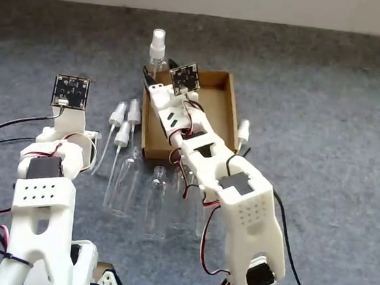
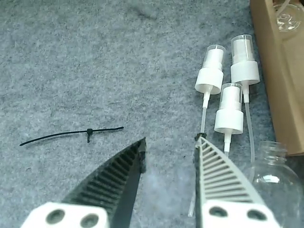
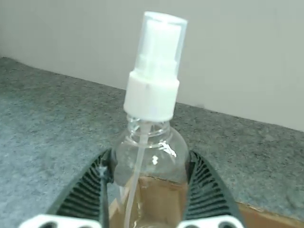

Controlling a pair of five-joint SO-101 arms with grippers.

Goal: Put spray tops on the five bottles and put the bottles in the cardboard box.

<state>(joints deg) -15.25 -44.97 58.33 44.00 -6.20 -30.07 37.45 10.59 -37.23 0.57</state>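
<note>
A: Right gripper (image 3: 149,161) is clamped on both sides of a capped bottle (image 3: 151,118), upright at the far left corner of the cardboard box (image 1: 230,113). Its base is cut off, so I can't tell if it's inside or above.

B: Left gripper (image 2: 171,139) is partly open, holding nothing, over the carpet (image 2: 71,57) beside three loose spray tops (image 2: 228,110). Uncapped bottles (image 1: 154,202) lie before the box, partly hidden by the right arm (image 1: 239,185).
</note>
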